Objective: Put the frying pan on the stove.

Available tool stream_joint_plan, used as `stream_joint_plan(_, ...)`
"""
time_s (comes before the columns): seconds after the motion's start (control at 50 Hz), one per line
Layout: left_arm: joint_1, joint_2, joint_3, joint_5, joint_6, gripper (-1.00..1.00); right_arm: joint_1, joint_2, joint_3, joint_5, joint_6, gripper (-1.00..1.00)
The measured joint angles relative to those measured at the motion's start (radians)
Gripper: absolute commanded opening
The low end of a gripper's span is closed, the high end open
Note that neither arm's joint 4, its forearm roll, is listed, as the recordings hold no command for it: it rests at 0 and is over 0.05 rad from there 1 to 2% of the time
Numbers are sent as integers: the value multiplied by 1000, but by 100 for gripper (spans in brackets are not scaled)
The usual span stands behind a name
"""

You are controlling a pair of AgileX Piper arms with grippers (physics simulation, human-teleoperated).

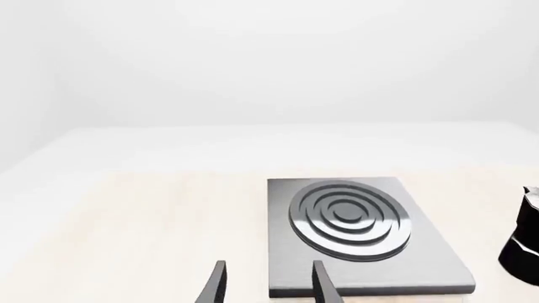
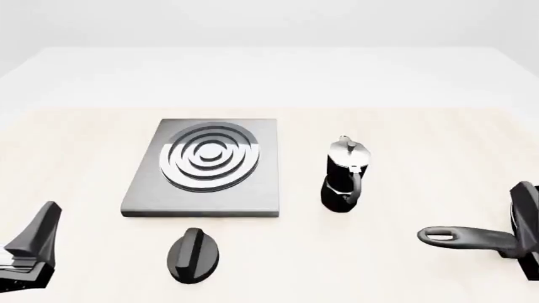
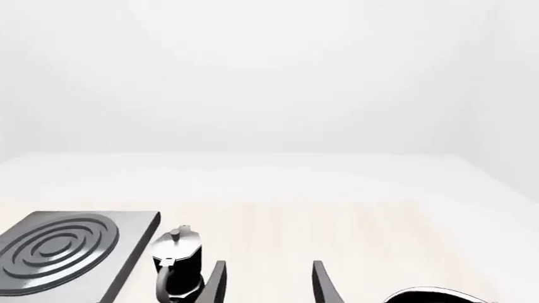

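Note:
The stove (image 2: 206,165), a grey slab with silver rings, lies left of centre in the front view and also shows in the left wrist view (image 1: 354,227) and the right wrist view (image 3: 59,249). Of the frying pan only the long dark handle (image 2: 467,238) with its loop hole shows at the right edge; the bowl is cut off behind my right gripper (image 2: 526,218). A sliver of the pan's pale rim (image 3: 438,295) shows in the right wrist view. My right gripper (image 3: 269,265) is open and empty. My left gripper (image 2: 38,246) at the near left is open and empty (image 1: 269,264), short of the stove's near edge.
A black-and-silver moka pot (image 2: 345,173) stands upright between the stove and the pan handle; it also shows in the left wrist view (image 1: 526,240) and the right wrist view (image 3: 178,262). A small black oval knob (image 2: 194,254) lies in front of the stove.

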Motion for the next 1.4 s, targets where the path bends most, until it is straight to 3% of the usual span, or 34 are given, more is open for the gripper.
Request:
stream_joint_plan(0.42,-37,53,-30,-24,32,100,-10,-1,-268,127,12,100)
stream_joint_plan(0.92,-157,171,-118,-62,80,100,-28,-2,-793,419,29,100)
stream_joint_plan(1.4,-291,323,-203,-128,102,100,-28,-2,-1211,673,40,100)
